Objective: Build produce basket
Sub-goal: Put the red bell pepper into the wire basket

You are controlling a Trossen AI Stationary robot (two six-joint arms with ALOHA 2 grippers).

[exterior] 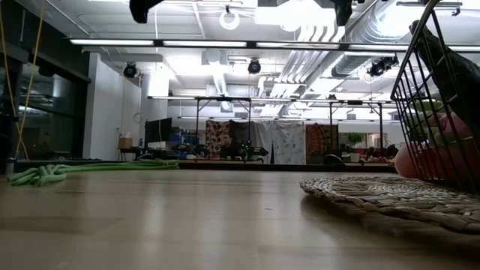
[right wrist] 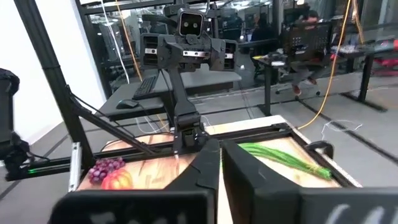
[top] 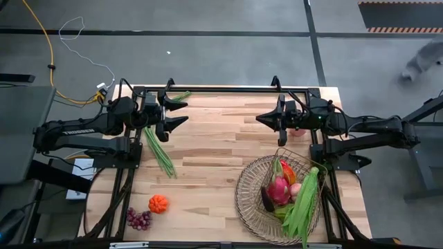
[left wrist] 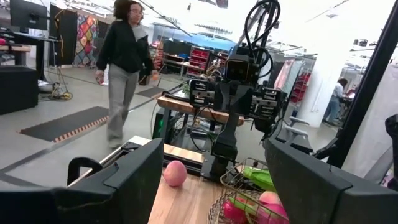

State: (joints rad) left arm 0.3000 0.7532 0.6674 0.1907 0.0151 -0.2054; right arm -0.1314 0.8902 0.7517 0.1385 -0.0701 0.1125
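Left of the round tan lattice basket (top: 279, 189), we'd pinch the soft, crushable purple grapes (top: 139, 218) by their stem; left gripper (top: 174, 114) apart, right gripper (top: 266, 118) together, empty.

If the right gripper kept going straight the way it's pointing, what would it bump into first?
Probably the left arm's gripper across the table. The right gripper, shut and empty, points level at it, seemingly above the bean bunch; depth is unclear.
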